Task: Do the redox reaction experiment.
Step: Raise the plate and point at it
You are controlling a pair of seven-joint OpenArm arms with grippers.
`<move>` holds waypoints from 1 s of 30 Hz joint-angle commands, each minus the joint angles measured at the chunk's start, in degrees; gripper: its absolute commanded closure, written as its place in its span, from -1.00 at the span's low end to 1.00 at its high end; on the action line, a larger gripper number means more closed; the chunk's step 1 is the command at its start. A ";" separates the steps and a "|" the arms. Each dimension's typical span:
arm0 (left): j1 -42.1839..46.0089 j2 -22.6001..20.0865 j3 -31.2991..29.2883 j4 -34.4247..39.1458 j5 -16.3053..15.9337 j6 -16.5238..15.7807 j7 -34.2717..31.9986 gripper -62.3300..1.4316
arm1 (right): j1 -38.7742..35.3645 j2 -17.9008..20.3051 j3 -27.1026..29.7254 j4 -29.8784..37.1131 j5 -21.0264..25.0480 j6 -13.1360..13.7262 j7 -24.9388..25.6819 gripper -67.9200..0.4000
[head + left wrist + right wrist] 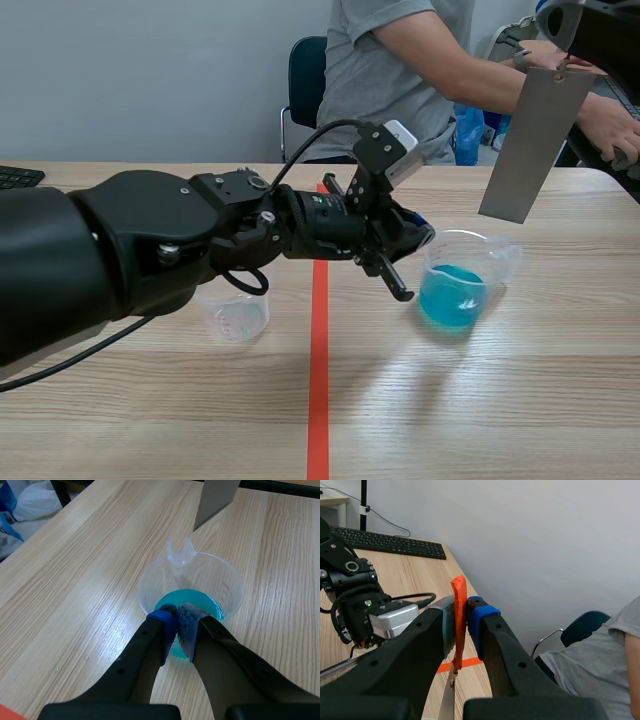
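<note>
the whole next move depends on how the metal plate (530, 145) sits against the cup (462, 250). in the scene view the plate hangs in the upper right of the frame, and the cup stands on the worktop (500, 400) lower down, just right of centre. the plate's long axis runs close to upright and leans a little, so its lower end is the part nearest the cup. that lower end is above the cup's mouth and off to the right of it, touching neither the rim nor the blue liquid (452, 295) pooled in the bottom. the right tool (461, 612) is closed on an orange tab (458, 592), and the plate dangles below that tab, so the right arm is the one carrying it. the left tool (178, 625) comes in from the left of the frame, and its two pads are shut together in the air above and left of the cup, not gripping it. as i judge it, the plate has to come down and leftward to dip into the liquid, and since it hangs loosely from the tab it may swing and knock the rim. a small empty cup (238, 318) sits under the left arm, well apart from all this.
</note>
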 commanded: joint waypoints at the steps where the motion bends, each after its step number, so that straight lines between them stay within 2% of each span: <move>1: -1.03 1.44 -0.07 0.61 -0.42 0.07 -1.77 0.82 | 1.51 0.76 0.96 0.52 1.25 0.44 0.81 0.95; 8: -1.03 3.26 -0.07 -0.31 -0.44 0.44 -5.16 0.82 | 1.51 0.76 0.96 0.52 1.25 0.44 0.81 0.95; 11: -1.03 3.48 -0.07 -0.31 -0.46 3.04 -5.33 0.82 | 1.51 0.76 0.96 0.52 1.25 0.44 0.81 0.95; 13: -1.01 3.45 -0.07 -0.31 -0.66 3.56 -5.35 0.82 | 1.51 0.76 0.96 0.52 1.25 0.44 0.81 0.95; 22: -1.01 3.48 -0.07 -0.31 -0.85 3.30 -7.17 0.82 | 1.51 0.76 0.96 0.52 1.25 0.44 0.81 0.95; 27: -1.01 3.50 -0.07 -0.31 -0.85 0.63 -7.91 0.82 | 1.51 0.76 0.96 0.52 1.25 0.44 0.81 0.95; 30: -1.01 3.50 -0.07 -0.31 -0.85 0.31 -7.93 0.82 | 1.51 0.76 0.96 0.52 1.25 0.44 0.81 0.95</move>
